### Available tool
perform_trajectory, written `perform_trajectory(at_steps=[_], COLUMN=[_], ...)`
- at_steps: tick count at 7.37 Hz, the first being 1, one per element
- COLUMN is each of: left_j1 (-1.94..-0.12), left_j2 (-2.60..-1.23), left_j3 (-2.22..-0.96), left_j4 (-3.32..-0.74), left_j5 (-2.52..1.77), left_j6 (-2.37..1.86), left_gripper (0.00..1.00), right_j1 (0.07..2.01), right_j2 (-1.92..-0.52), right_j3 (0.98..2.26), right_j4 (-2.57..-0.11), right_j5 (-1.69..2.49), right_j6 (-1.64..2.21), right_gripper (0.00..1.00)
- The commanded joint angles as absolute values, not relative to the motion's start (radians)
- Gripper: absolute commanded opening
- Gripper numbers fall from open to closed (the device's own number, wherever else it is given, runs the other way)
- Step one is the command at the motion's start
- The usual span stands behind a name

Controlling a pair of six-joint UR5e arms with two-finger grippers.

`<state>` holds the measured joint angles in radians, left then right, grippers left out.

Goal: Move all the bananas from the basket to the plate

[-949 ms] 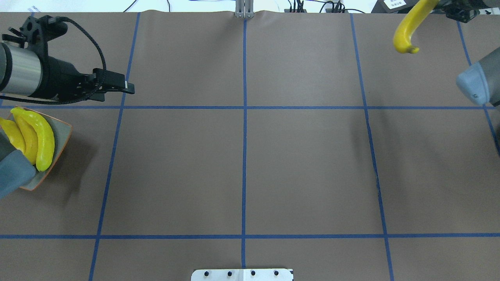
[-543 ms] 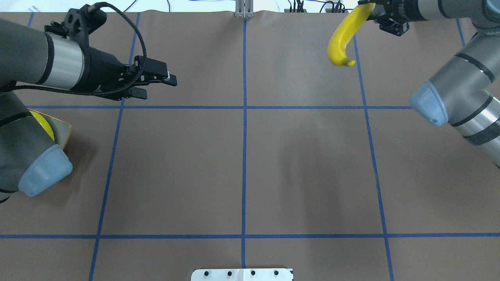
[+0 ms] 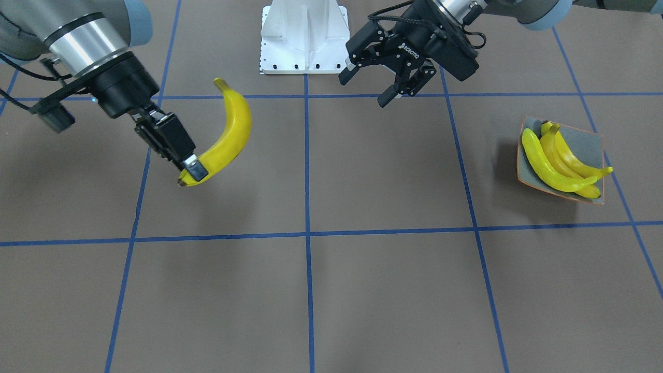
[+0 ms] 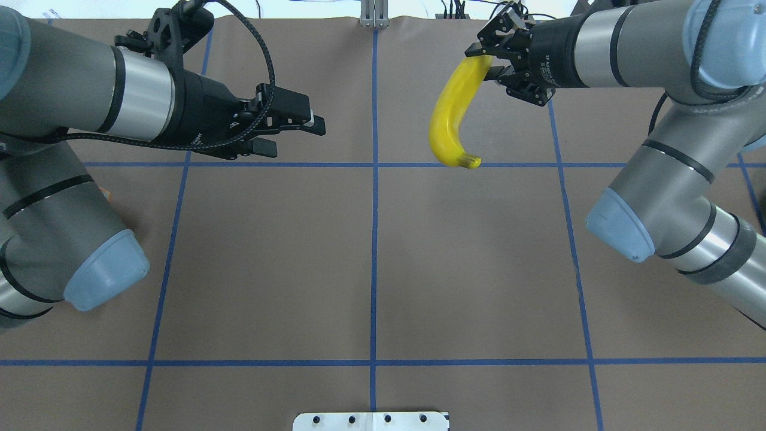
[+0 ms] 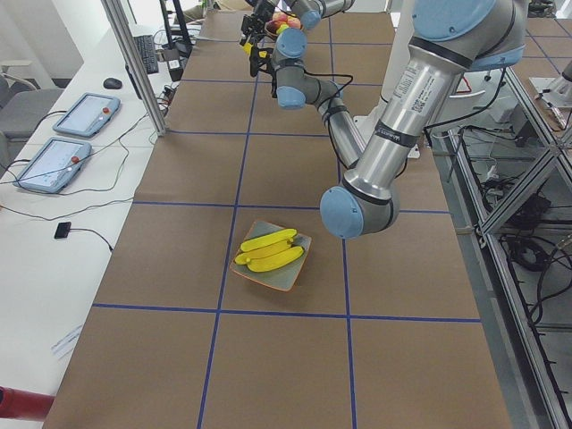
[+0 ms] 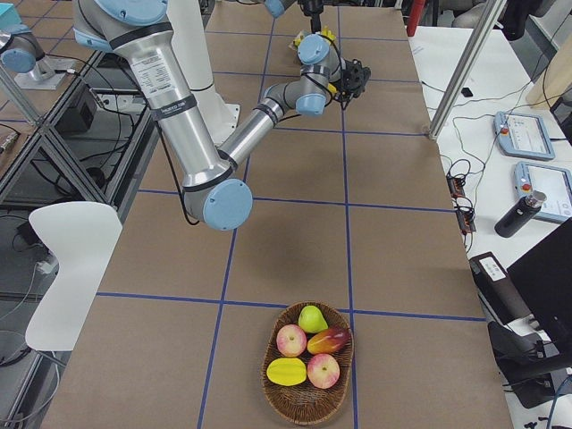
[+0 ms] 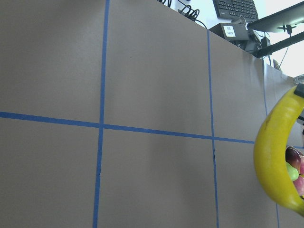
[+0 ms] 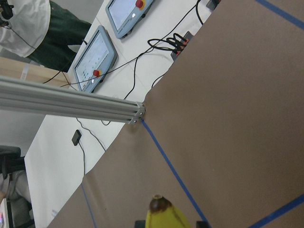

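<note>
My right gripper (image 3: 191,168) (image 4: 488,61) is shut on one end of a yellow banana (image 3: 230,132) (image 4: 452,114), held in the air over the table's far middle. That banana's other end points toward the robot's base. It also shows at the right edge of the left wrist view (image 7: 273,161) and at the bottom of the right wrist view (image 8: 164,216). My left gripper (image 3: 364,89) (image 4: 299,136) is open and empty, facing the banana across the centre line. Three bananas (image 3: 551,166) (image 5: 268,250) lie on the square grey plate (image 3: 585,137) (image 5: 290,275). The basket (image 6: 308,411) sits at the table's right end.
The basket holds apples, a pear and other fruit (image 6: 308,344), and no banana shows in it. In the overhead view my left arm's elbow (image 4: 105,272) covers the plate. A white mount (image 3: 303,36) stands at the robot's base. Blue tape lines cross the brown table.
Both arms have swung toward the table's middle. The right gripper has carried the banana leftward and nearer. The left gripper has moved rightward, away from the plate, still open.
</note>
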<state>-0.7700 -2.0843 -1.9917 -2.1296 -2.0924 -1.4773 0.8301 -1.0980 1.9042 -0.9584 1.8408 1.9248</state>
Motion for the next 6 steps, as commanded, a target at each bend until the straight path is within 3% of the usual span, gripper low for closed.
perform_trajectory(at_steps=[1,6], left_j1=[-0.761,-0.703], left_j2=[-2.091,-2.106], left_j3=[-1.99,-1.99], left_j4=[-2.149,-2.148], left_j5=[-2.092,-2.037], left_j6=[-1.483,-1.483], left_gripper=[1.0,1.0], right_j1=[0.72,0.595], right_j2=[-1.054,-0.948], right_j3=[1.922,1.983], right_j4=[-0.959,-1.135], right_j5=[1.754,1.657], right_j6=[1.925,1.924], right_gripper=[0.0,0.0])
